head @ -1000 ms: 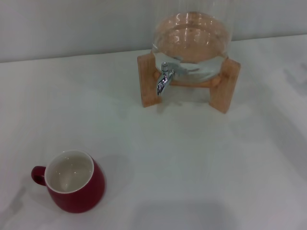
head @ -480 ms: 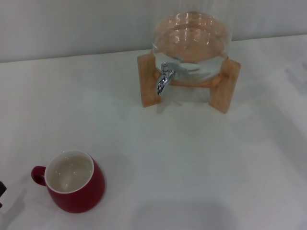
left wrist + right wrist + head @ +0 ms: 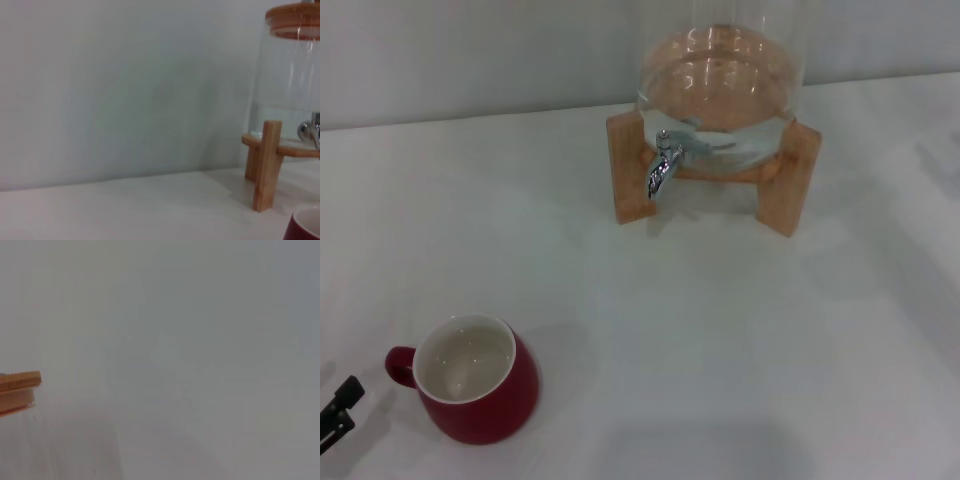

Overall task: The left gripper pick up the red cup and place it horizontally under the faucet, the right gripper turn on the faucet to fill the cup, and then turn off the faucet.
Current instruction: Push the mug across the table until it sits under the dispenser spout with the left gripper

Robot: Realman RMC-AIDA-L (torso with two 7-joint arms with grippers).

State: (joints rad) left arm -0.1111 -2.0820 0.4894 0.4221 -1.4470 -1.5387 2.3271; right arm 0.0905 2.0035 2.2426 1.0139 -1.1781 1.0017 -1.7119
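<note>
Left end effector (image 3: 340, 412) poking in just beside red cup (image 3: 475, 392), fingers' state unclear; faucet (image 3: 664, 165) standing well beyond cup on tabletop (image 3: 720, 330).

- Bare white table (image 3: 740, 330) lies open across the frame's centre and right.
- Glass jar (image 3: 720, 90) on wooden legs (image 3: 630, 165) blocks the upper centre.
- Red cup (image 3: 470, 380) occupies the lower left.

White tabletop (image 3: 740, 330), plain pale grey wall (image 3: 470, 50) behind — soft, even light
</note>
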